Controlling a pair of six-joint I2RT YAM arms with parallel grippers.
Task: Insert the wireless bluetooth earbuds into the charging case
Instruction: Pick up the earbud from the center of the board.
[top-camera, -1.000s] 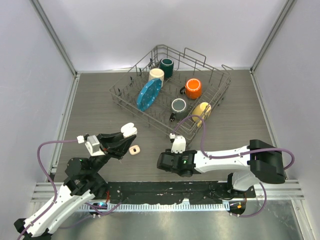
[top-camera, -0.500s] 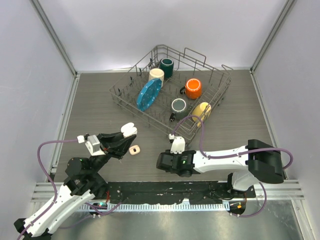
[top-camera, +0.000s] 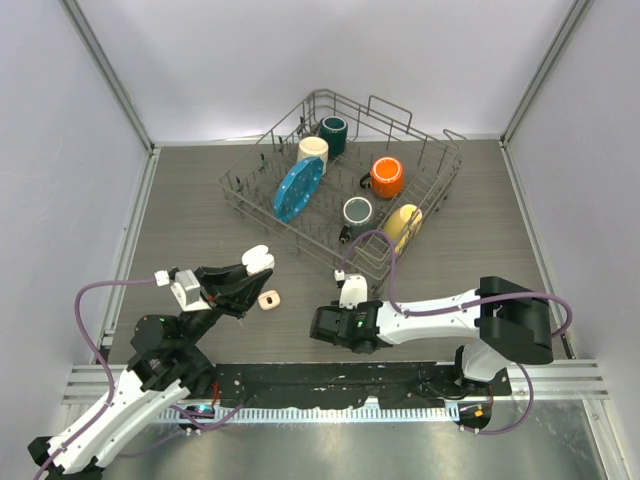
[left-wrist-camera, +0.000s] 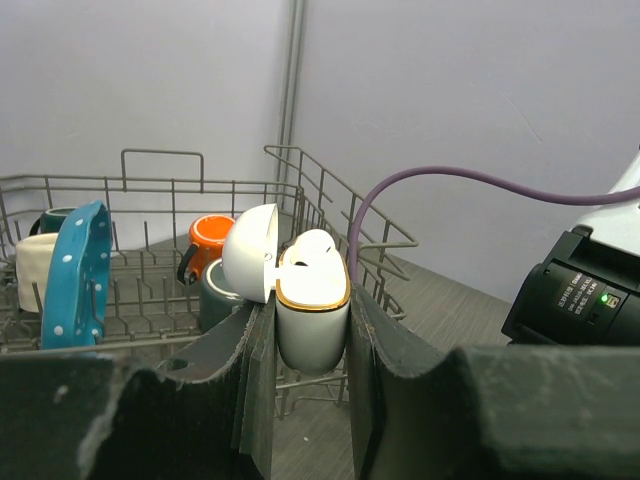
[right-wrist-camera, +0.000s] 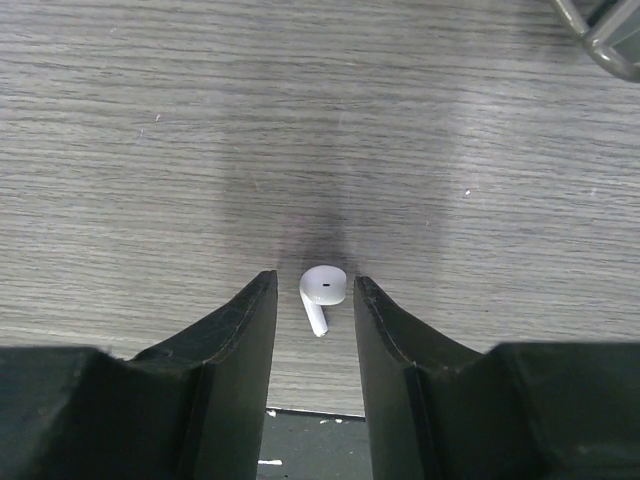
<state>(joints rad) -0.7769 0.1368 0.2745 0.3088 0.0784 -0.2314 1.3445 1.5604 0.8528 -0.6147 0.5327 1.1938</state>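
My left claw (left-wrist-camera: 312, 335) is clenched on the case (left-wrist-camera: 312, 318), gripping its lower body from both sides and holding it upright above the bench (top-camera: 190, 210); the lid (left-wrist-camera: 250, 252) is swung open to the left, and one bud (left-wrist-camera: 316, 248) sits in the case's mouth, its rounded top showing above the gold rim. From above, that claw (top-camera: 250, 272) points toward the rack (top-camera: 443, 170), with the case (top-camera: 257, 260) at its tip; a small beige piece (top-camera: 268, 299) lies on the bench just beside it, too small for me to tell what it is.

My right claw (right-wrist-camera: 315, 284) is down at the bench (right-wrist-camera: 150, 150) with its jaws parted and narrow, one on either side of a white earbud (right-wrist-camera: 322, 290); the earbud lies flat on the wood, head away from me, stem angled toward me and slightly to the right; bare bench shows at its left, while the right jaw is so close that I cannot tell whether it touches. From above, this claw (top-camera: 322, 325) sits low near the front edge, and the earbud is hidden under it.

The rack stands at the back with a blue plate (top-camera: 298, 188) and an orange mug (top-camera: 386, 176) among the mugs in it.
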